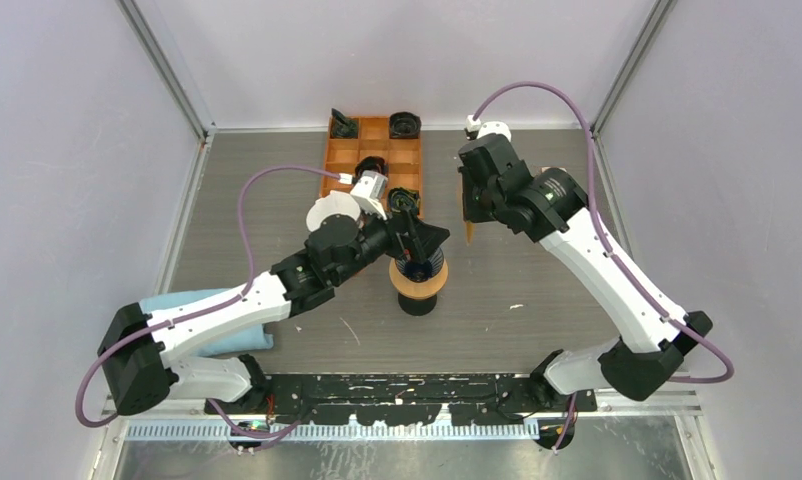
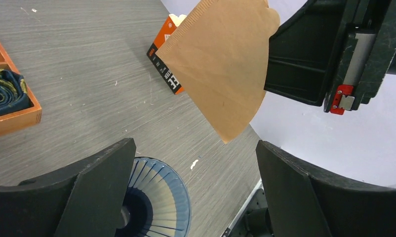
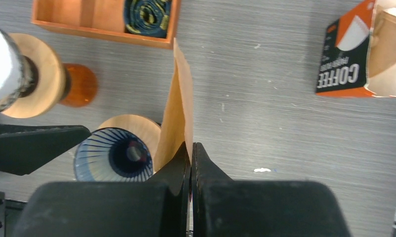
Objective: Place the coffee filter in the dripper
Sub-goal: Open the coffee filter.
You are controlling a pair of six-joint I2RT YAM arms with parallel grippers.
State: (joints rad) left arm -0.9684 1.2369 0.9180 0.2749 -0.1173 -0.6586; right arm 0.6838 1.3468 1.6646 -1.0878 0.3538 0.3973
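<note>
Coffee filter (image 1: pixel 469 222), pinched in the clamped right gripper (image 3: pixel 191 146), hangs upper right of the dripper (image 1: pixel 418 268); left gripper (image 2: pixel 195 143) gapes empty.

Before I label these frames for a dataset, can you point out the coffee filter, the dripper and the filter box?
coffee filter (image 2: pixel 218 69), left wrist view, middle of its flat brown face
dripper (image 3: pixel 92 153), right wrist view, ribbed inner wall
filter box (image 3: pixel 340 74), right wrist view, black printed panel

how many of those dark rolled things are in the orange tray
4 dark rolls: far left corner, far right corner, near the middle, near right corner of the tray. The left arm covers part of it, so more may be hidden.
</note>
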